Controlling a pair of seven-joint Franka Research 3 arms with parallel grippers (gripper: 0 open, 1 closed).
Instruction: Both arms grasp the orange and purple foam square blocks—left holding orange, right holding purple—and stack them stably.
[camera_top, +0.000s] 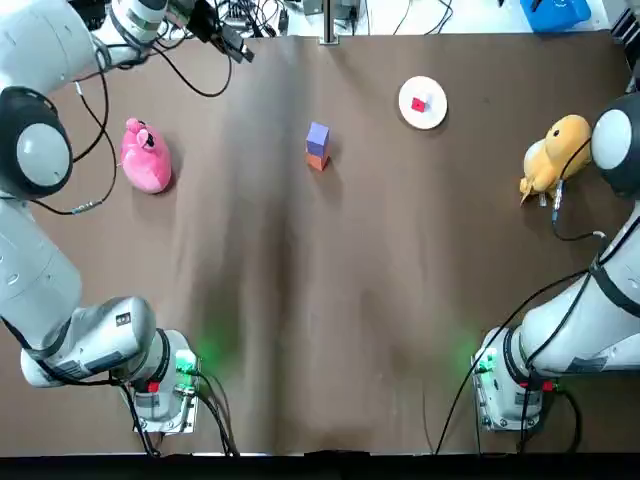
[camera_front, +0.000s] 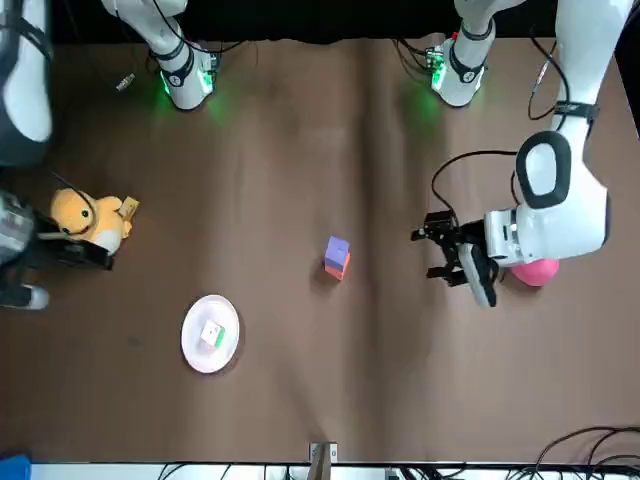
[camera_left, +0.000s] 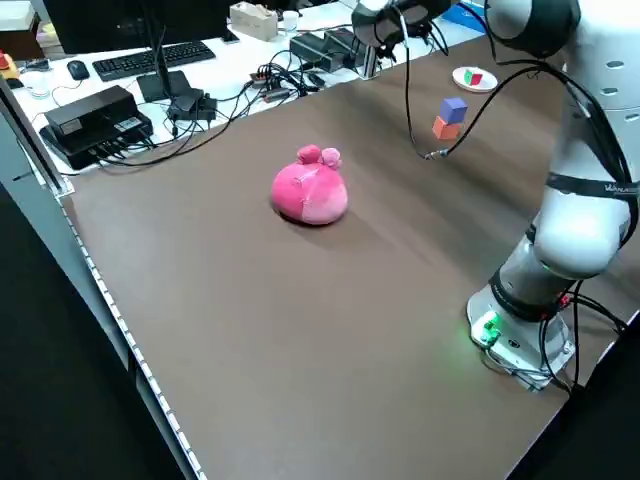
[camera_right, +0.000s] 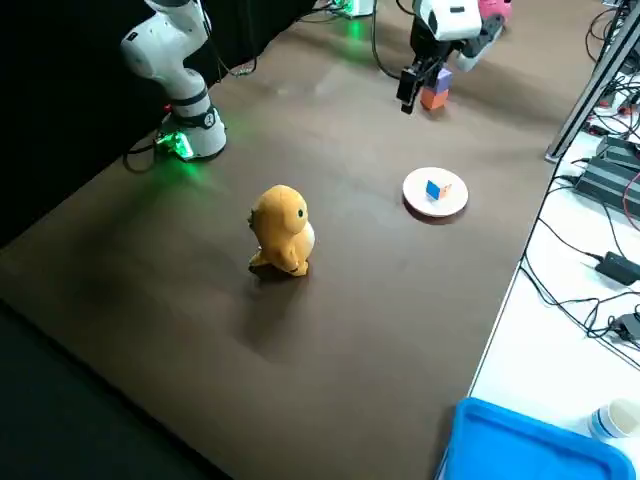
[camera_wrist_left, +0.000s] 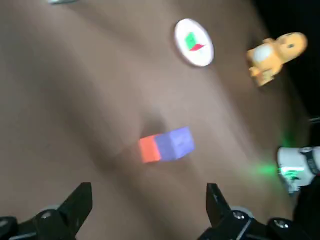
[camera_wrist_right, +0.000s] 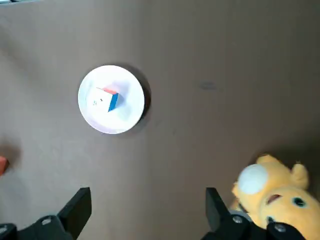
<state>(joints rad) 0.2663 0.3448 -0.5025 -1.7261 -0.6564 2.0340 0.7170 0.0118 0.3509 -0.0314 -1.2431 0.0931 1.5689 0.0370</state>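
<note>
Nearest the bases, the brown cloth table runs out between the two arms. Moving out, there's the pink plush toy on the robot's left and the yellow plush toy on its right. Just beside that one hangs the right gripper, fingers spread wide, nothing between them.

Centre stage: the purple foam square block sits on top of the orange foam square block, touching it, and the pair stands free on the cloth. Neither gripper is near, so I'd call the stack made and left to show it holds.

Beyond, the white round plate carries a small multicoloured cube. Farthest out, over the table's far-left edge, is the left gripper, also wide open and empty, with the stack in its wrist camera's sight.

Hard to call: from overhead, purple covers most of orange, so I can't tell how squarely their edges line up. The right gripper is hard to pick out at the overhead view's edge.
</note>
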